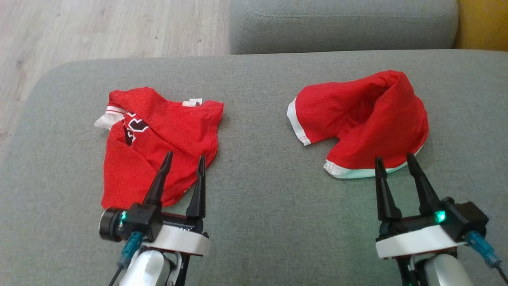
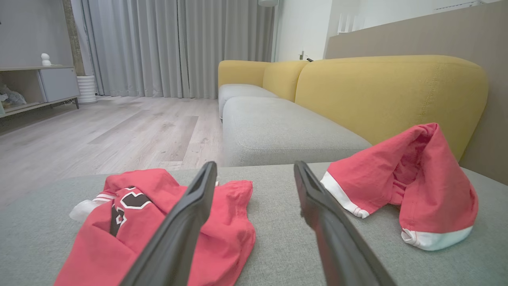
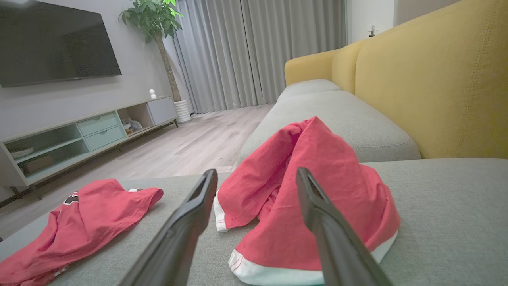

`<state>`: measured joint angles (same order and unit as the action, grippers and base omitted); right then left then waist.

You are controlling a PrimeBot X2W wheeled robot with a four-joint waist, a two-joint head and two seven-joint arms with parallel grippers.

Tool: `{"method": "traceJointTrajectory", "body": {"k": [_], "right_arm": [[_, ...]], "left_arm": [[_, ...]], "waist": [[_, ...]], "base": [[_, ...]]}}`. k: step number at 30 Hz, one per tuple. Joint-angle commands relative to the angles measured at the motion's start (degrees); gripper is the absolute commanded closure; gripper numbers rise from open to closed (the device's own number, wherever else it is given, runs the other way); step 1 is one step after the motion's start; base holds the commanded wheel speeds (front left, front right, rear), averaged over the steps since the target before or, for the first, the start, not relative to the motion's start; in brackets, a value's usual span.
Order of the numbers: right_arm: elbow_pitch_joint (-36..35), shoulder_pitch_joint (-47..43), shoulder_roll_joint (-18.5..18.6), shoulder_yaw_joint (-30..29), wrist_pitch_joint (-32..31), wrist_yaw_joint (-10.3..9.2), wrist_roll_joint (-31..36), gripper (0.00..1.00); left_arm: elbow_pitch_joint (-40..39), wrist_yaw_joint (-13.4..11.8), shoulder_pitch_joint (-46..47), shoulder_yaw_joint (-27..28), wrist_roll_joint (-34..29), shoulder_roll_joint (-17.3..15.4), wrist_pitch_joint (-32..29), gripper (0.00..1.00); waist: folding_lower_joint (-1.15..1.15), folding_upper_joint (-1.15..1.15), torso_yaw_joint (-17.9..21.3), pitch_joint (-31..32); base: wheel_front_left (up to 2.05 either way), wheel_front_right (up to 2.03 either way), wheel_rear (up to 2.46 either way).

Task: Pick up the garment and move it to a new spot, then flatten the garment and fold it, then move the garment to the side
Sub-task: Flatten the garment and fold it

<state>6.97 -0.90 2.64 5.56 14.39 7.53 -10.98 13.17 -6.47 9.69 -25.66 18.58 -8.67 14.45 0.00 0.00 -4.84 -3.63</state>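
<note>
Two red garments are laid well apart on a grey, coarse-woven sofa cushion (image 1: 258, 190). At left, a printed red garment (image 1: 158, 131) of mesh-like cloth, trimmed in white, is crumpled fairly flat. At right, a plain red garment (image 1: 357, 115) with white hems is heaped into a soft peak. The left gripper (image 1: 185, 155) and right gripper (image 1: 394, 157) are held at the garments' near edges, their tapered dark fingers spread apart with nothing clasped.
</note>
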Motion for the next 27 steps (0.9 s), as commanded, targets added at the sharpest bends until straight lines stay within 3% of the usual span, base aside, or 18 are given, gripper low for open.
{"method": "traceJointTrajectory", "body": {"k": [1,9,17,27], "right_arm": [[-1.45,1.13,0.23,1.84,0.61,-0.04,0.9,0.0],[2.51,4.64,0.23,5.29,0.61,-0.04,5.0,0.0],[18.27,12.95,0.23,6.12,-4.47,-0.04,9.65,0.0],[29.45,18.93,0.23,3.44,-9.07,-0.04,11.33,0.0]], "left_arm": [[-1.34,0.54,1.8,2.79,-0.84,0.11,0.54,0.0],[-0.18,3.2,2.85,4.95,-2.86,1.86,0.54,0.0],[1.78,5.76,4.92,6.2,-4.59,4.09,0.54,0.0],[2.41,7.07,5.77,7.44,-5.57,5.36,0.54,0.0]], "waist": [[0.0,0.0,-0.06,-0.32],[0.0,0.0,-1.18,-2.98],[0.0,0.0,-3.94,-6.1],[0.0,0.0,-6.0,-7.94]], "base": [[0.0,0.0,0.0],[0.0,0.0,0.0],[0.0,0.0,0.0],[0.0,0.0,0.0]]}}
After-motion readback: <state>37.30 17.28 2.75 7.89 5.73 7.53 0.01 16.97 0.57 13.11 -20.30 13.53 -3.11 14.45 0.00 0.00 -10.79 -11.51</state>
